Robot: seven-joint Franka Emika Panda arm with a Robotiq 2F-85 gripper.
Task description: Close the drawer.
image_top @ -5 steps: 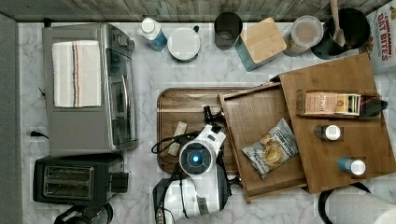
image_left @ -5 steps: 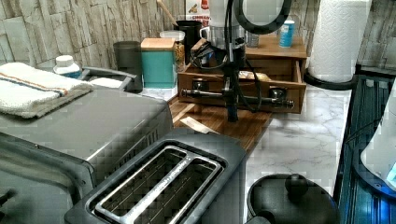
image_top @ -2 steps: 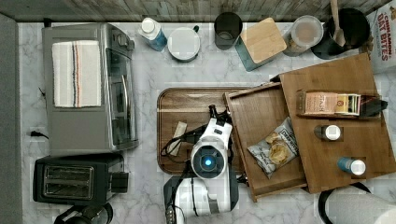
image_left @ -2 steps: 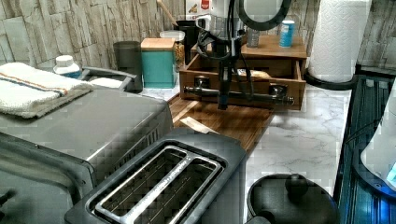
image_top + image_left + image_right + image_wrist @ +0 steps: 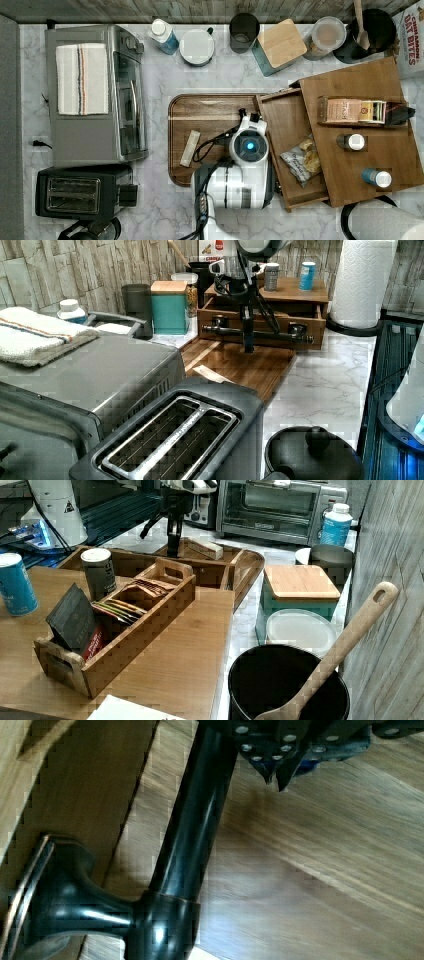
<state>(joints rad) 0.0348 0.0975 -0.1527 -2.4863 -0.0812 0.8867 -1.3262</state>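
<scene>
Since a second ago my arm has swung toward the box, and the drawer [image 5: 292,150] looks pushed a little further in, though it sits part open. Going left to right across the top view, I see a toaster oven [image 5: 95,95] with a striped towel [image 5: 82,78] on its roof, and a black toaster [image 5: 80,192] at six o'clock of it. Next comes the dark wooden tray [image 5: 210,115] with a pale packet [image 5: 190,148] lying on it. My gripper [image 5: 248,347] hangs over the tray's drawer-side edge; in the wrist view its fingertips [image 5: 280,772] are drawn together on nothing, right beside the drawer's black bar handle [image 5: 192,835]. In the left view the fingers point straight down in front of that handle [image 5: 257,332]. At three o'clock of the arm the drawer juts out of the wooden box [image 5: 365,130], a snack bag [image 5: 302,160] lying inside. On the box top stand a tea caddy [image 5: 357,111] and two small bottles [image 5: 355,142].
</scene>
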